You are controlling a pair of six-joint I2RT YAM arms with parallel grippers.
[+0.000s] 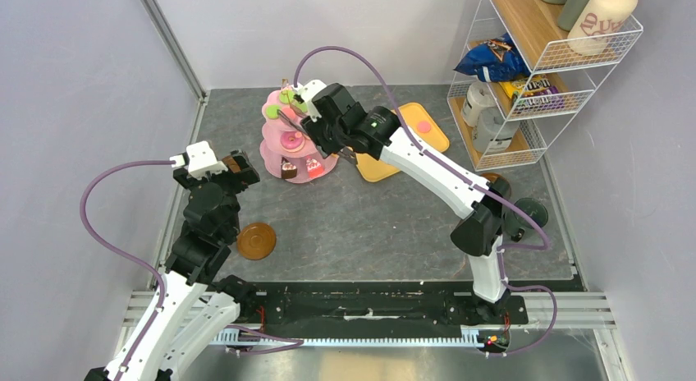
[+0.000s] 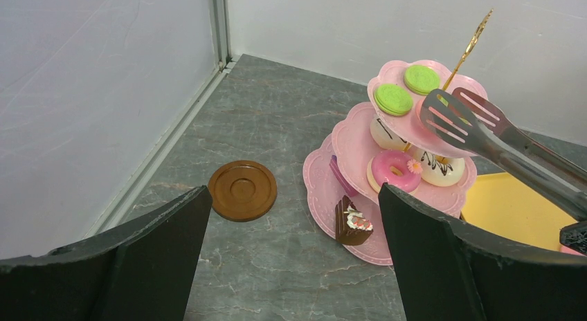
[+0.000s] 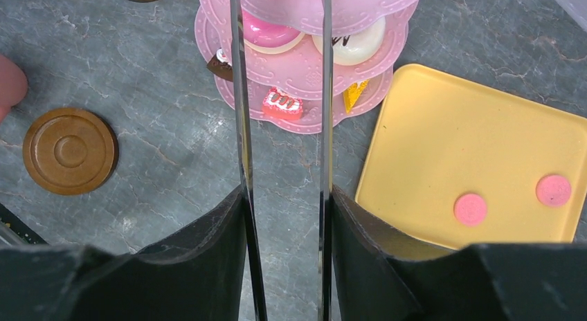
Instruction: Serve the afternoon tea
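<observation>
Right gripper (image 3: 284,196) is squeezing a pair of metal tongs (image 3: 239,93), its fingers standing about half apart with one tong arm pressing against the inside of each. The tongs are running straight up the middle of the right wrist view. In the top view they are pointing from the gripper toward the upper left, with their slotted tips hanging over the top tier of the pink stand (image 1: 275,155). The tips are standing apart and carrying nothing.

The stand is sitting upright on the table just above the centre of the top view, with its gold handle (image 2: 474,41) leaning toward the upper right of the left wrist view. Two green macarons (image 2: 393,98) are lying on its top tier. A pink donut (image 2: 391,169) and a white donut (image 2: 439,165) are sitting on the middle tier. A chocolate cake wedge (image 2: 351,223), a red wedge (image 3: 282,103) and a yellow wedge (image 3: 354,93) are lying on the bottom tier.

Left gripper (image 1: 234,169) is hanging wide open at the left of the top view, gripping nothing.

A yellow tray (image 3: 450,141) is lying just beside the stand, with two pink macarons (image 3: 471,209) resting on it toward the lower right of the right wrist view. A brown saucer (image 1: 256,240) is sitting bare on the table at lower left of the stand.
</observation>
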